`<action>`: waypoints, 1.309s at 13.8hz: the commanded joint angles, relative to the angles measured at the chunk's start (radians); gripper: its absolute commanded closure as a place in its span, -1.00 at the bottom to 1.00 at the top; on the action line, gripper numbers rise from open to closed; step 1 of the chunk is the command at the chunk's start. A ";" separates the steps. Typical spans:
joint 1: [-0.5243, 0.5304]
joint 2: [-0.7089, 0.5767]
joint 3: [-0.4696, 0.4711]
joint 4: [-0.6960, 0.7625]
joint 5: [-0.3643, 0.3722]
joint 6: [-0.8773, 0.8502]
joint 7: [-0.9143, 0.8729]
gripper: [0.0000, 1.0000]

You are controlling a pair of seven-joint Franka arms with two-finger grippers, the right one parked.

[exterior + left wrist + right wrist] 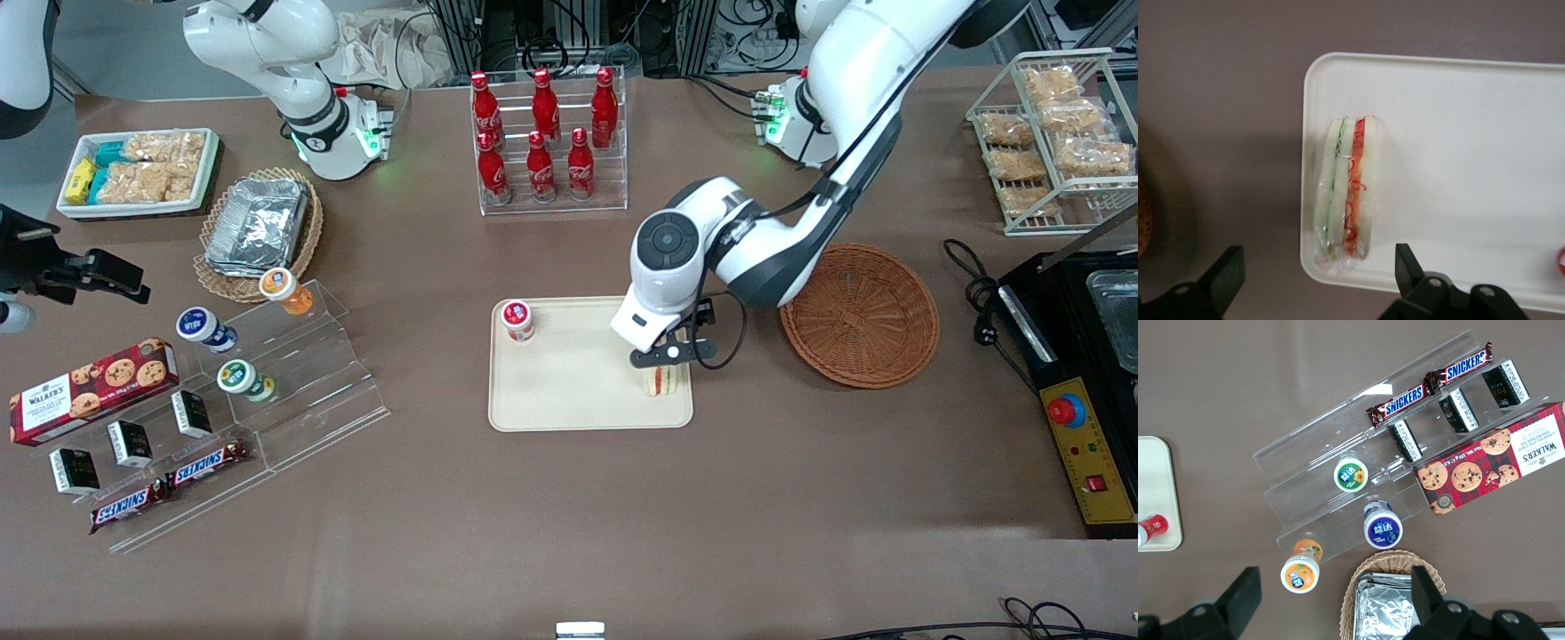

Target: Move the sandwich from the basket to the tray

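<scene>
The sandwich (665, 382) stands on its edge on the cream tray (569, 391), near the tray's corner closest to the basket. It is a wrapped white wedge with green and red stripes (1346, 197). My left gripper (669, 355) hangs well above it, open, with the fingers (1407, 269) apart from the sandwich and holding nothing. The tray also shows in the left wrist view (1471, 153). The reddish-brown wicker basket (861, 316) sits beside the tray toward the working arm's end and is empty.
A small red-capped bottle (517, 320) stands on the tray's corner toward the parked arm. A rack of red cola bottles (547, 142) stands farther from the camera. A black appliance (1085, 373) lies at the working arm's end. An acrylic snack stand (267, 400) lies toward the parked arm's end.
</scene>
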 commanded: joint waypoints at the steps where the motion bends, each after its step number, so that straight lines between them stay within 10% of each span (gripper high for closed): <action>1: 0.049 -0.113 0.002 -0.007 -0.094 -0.105 0.130 -1.00; 18: 0.491 -0.328 0.013 0.170 -0.206 -0.432 0.942 -1.00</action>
